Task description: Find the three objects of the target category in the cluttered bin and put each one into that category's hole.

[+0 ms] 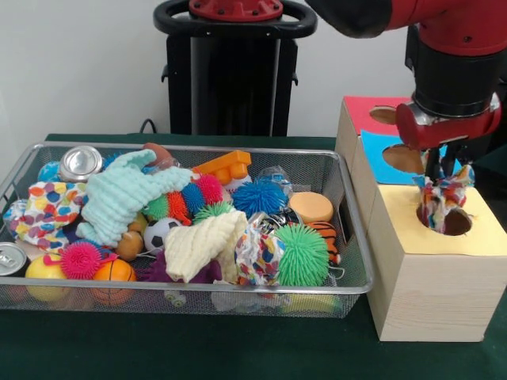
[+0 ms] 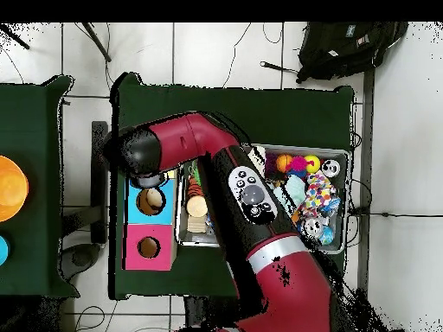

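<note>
My gripper (image 1: 436,176) is shut on a polka-dot cloth (image 1: 440,202). It holds the cloth over the round hole (image 1: 457,222) in the yellow top (image 1: 485,231) of the wooden box, and the cloth's lower end hangs at the hole's rim. The wire mesh bin (image 1: 238,288) stands to the left of the box. A second polka-dot cloth (image 1: 43,214) lies at its left end, and a third (image 1: 257,255) at its front middle. In the overhead view my arm (image 2: 251,194) hides the gripper and the yellow box; the bin (image 2: 348,199) shows to its right.
A mint-green cloth (image 1: 119,198) and a cream cloth (image 1: 202,245) lie in the bin among spiky balls, cans and toys. The blue-topped box (image 1: 379,146) and the red-topped box (image 1: 360,111) stand behind the yellow one. A backpack (image 2: 346,43) lies on the floor.
</note>
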You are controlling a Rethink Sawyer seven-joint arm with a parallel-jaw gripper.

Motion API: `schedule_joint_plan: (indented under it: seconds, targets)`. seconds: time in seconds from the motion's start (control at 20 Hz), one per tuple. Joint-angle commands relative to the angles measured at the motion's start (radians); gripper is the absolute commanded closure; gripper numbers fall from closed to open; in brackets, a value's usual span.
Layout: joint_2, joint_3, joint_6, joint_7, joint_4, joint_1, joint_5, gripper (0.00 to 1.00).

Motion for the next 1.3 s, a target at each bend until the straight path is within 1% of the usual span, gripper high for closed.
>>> schedule_joint_plan:
  seconds: [0.05, 0.25, 0.55, 0.6, 0.9, 1.3]
  targets:
    - [0.005, -0.006, -0.054, -0.032, 0.097, 0.040, -0.039, 1.00]
    - [0.007, -0.015, -0.063, -0.016, 0.089, 0.055, -0.033, 1.00]
    - [0.026, -0.021, -0.046, -0.034, 0.046, 0.066, -0.032, 1.00]
    - [0.031, -0.022, -0.043, -0.042, 0.038, 0.066, -0.030, 0.00]
    - [0.054, -0.014, -0.032, -0.087, 0.000, 0.052, -0.036, 0.00]
    - [0.090, 0.003, 0.009, -0.160, -0.062, 0.023, -0.034, 0.00]
